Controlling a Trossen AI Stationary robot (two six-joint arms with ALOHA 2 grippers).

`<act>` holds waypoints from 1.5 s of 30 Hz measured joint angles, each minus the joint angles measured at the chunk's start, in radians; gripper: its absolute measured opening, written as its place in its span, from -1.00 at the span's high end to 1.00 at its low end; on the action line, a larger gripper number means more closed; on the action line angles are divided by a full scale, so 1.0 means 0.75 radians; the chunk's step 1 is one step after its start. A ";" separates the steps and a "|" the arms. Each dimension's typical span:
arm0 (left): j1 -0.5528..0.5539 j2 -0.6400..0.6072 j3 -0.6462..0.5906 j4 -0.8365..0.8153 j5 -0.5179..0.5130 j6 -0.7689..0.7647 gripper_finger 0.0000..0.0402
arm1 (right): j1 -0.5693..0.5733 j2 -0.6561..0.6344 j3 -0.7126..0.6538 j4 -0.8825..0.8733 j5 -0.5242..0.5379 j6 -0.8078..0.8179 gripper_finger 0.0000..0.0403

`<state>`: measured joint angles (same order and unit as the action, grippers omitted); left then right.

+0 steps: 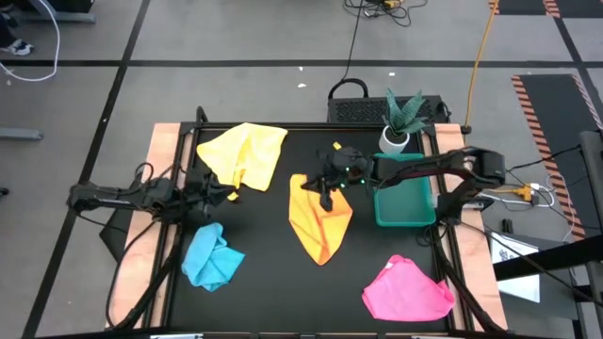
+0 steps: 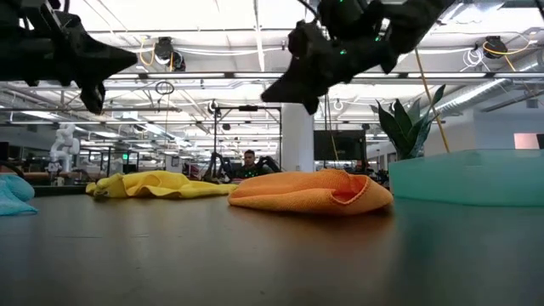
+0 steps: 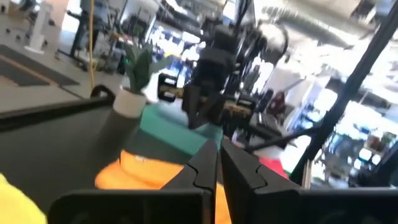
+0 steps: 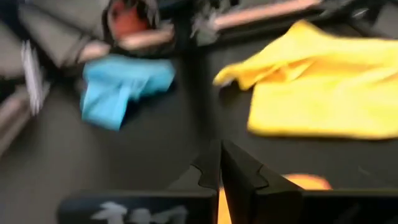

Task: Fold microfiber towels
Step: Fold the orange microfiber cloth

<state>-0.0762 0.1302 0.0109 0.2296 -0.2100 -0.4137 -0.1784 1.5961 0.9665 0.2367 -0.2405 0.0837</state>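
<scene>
Hovering above the orange-yellow towel (image 1: 320, 224) at the worktop's (image 1: 273, 282) middle, the right claw (image 1: 327, 185) has its fingers pressed together and grips nothing; the low view shows it well clear of the cloth. That towel lies doubled over itself, so I judge one fold is done on it and the claw has let go.

The left claw (image 1: 229, 192) is likewise shut and empty, raised just beside the orange-yellow towel on the side away from the green tray (image 1: 405, 209). The lighter yellow towel (image 1: 247, 153) lies spread and rumpled beyond the left claw, the blue towel (image 1: 212, 258) is bunched on the near side of it, and the pink towel (image 1: 407, 290) sits crumpled well apart, near the worktop's front edge past the tray.

Next comes either a second fold on the central cloth or a fresh one; either calls for opening the fingers and dropping onto a corner. Room is tight toward the tray and the potted plant (image 1: 403, 121) behind it; bare worktop lies open between the central towel and the pink one.
</scene>
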 joint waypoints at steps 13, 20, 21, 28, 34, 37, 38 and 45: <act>-0.124 0.676 -0.001 0.609 0.000 0.014 0.89 | 0.400 -0.073 -0.002 -0.564 0.304 0.018 0.46; -0.211 1.015 0.064 0.864 0.000 0.176 0.89 | 0.334 -0.005 -0.025 -0.603 0.320 0.121 0.20; -0.227 1.061 0.095 0.869 0.000 0.202 0.89 | 0.320 0.016 -0.025 -0.596 0.315 0.128 0.20; -0.324 1.417 0.349 0.863 0.001 0.411 0.89 | 0.271 0.147 -0.025 -0.597 0.105 0.128 0.28; -0.383 1.657 0.562 0.788 0.002 0.453 0.89 | 0.364 0.151 -0.024 -0.627 -0.062 0.128 0.38; -0.416 1.775 0.653 0.759 0.003 0.542 0.89 | 0.450 0.146 -0.024 -0.632 -0.071 0.115 0.43; -0.426 1.814 0.682 0.753 0.003 0.571 0.89 | 0.481 0.146 -0.024 -0.632 -0.070 0.114 0.44; -0.468 2.088 0.887 0.728 0.004 0.690 0.89 | 0.696 0.147 -0.024 -0.634 0.118 0.112 0.69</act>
<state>-0.4272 1.6961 0.6759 0.7752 -0.2073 0.1035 0.3437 1.7061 0.9482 -0.2390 -0.1523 0.1674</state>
